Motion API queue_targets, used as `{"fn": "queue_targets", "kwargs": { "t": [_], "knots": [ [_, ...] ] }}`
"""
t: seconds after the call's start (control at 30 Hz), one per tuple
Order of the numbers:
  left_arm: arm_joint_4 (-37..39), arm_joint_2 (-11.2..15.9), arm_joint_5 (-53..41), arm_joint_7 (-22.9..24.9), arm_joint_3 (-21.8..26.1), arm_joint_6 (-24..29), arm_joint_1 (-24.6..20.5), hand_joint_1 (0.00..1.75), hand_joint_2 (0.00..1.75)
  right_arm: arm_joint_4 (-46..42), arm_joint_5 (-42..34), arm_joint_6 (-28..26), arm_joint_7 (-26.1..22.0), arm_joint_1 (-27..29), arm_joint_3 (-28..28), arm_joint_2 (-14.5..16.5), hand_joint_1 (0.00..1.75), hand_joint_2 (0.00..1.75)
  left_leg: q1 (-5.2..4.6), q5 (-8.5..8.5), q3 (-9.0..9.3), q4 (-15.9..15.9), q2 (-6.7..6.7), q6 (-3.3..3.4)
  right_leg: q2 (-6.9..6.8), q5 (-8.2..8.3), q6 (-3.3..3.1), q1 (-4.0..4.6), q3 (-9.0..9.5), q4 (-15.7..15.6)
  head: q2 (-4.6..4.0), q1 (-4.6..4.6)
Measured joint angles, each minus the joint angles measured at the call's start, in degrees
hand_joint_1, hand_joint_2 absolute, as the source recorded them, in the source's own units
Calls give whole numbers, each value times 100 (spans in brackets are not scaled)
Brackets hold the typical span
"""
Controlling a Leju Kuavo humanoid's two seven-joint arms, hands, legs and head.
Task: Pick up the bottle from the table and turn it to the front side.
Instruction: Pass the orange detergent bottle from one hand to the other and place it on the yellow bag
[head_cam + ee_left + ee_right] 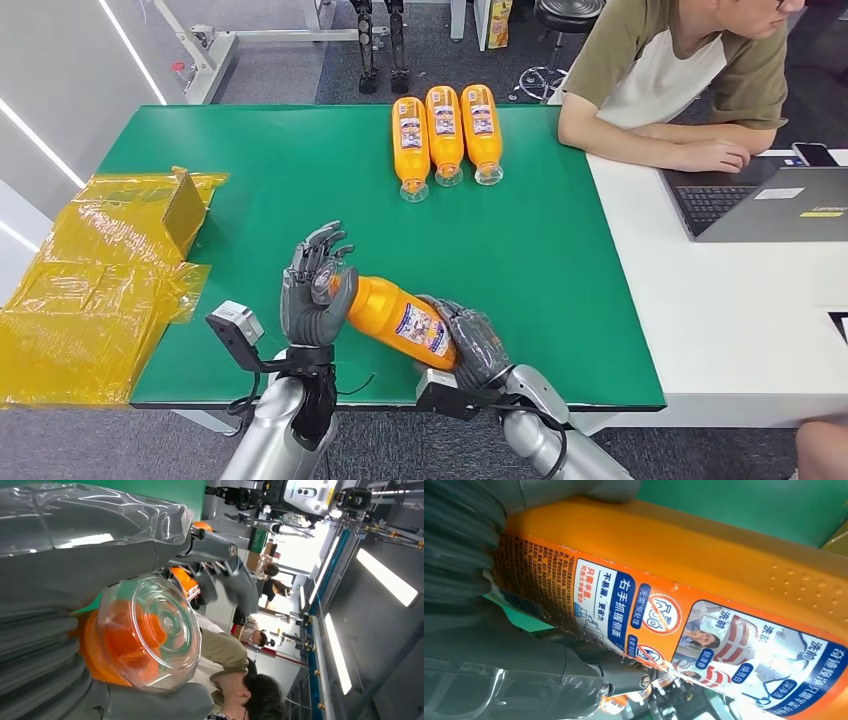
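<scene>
The bottle (405, 320) lies tilted above the near edge of the desk (300, 180), between the left hand (318, 285) at its cap end and the right hand (470, 345) at its base. Three bottles (445, 135) lie side by side at the far edge. A crumpled wrapping (90, 290) sits at the left; a laptop (765, 205) sits to the right, before a person (680, 90).

Bright, even overhead light in the head view; the green counter (300, 190) carries only soft, short shadows; ceiling light strips (385, 577) blaze white toward three o'clock in the left wrist view; the close grey hand (60, 555) there blurs; the label (704, 635) stays sharp.
</scene>
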Motion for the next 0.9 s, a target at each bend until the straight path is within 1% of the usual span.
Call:
{"fn": "queue_targets", "kwargs": {
  "t": [0.07,0.1,0.17,0.2,0.23,0.33,0.47,0.7,0.9],
  "knots": [
    [0,0,-43,18,-33,-16,-11,171,175,0,11,-102,-33,8,-12,0,175,175,0,0,0,0,0,0,0,0,0,0,0,0,0,0],
    [0,0,-55,20,-50,-17,-18,134,175,0,17,-132,-44,13,-19,-1,175,175,0,0,0,0,0,0,0,0,0,0,0,0,-1,0],
    [0,-1,-90,38,-67,-38,-30,47,175,-1,23,-219,-72,26,-34,-2,175,175,0,0,0,0,0,0,0,0,0,0,0,0,-1,0],
    [1,-2,-126,52,-75,-66,-38,7,175,-3,21,-283,-100,34,-42,-2,175,175,0,0,-1,0,0,0,0,0,0,0,0,0,-1,0],
    [3,-2,-172,71,-91,-101,-48,0,175,-15,15,-355,-137,41,-48,0,175,175,0,0,-1,0,-1,0,-1,0,0,0,0,0,0,0],
    [32,-3,-324,120,-197,-219,-81,0,175,-88,-29,-508,-237,17,-68,41,175,175,0,0,-1,0,1,0,1,1,0,0,0,0,-1,0],
    [57,-5,-516,144,-372,-309,-116,0,175,-113,-92,-555,-314,-101,-98,172,175,175,0,0,-1,0,1,0,0,1,-1,0,0,2,0,1],
    [57,-16,-725,296,-528,-414,-146,0,175,-15,-142,-429,-366,-238,-123,366,175,175,1,1,-1,0,-1,0,-1,0,-1,0,0,3,0,1],
    [57,-22,-759,318,-548,-423,-151,0,175,2,-108,-330,-332,-232,-126,400,175,175,0,0,-1,0,-1,0,-1,0,0,0,0,3,0,0]
  ]
}}
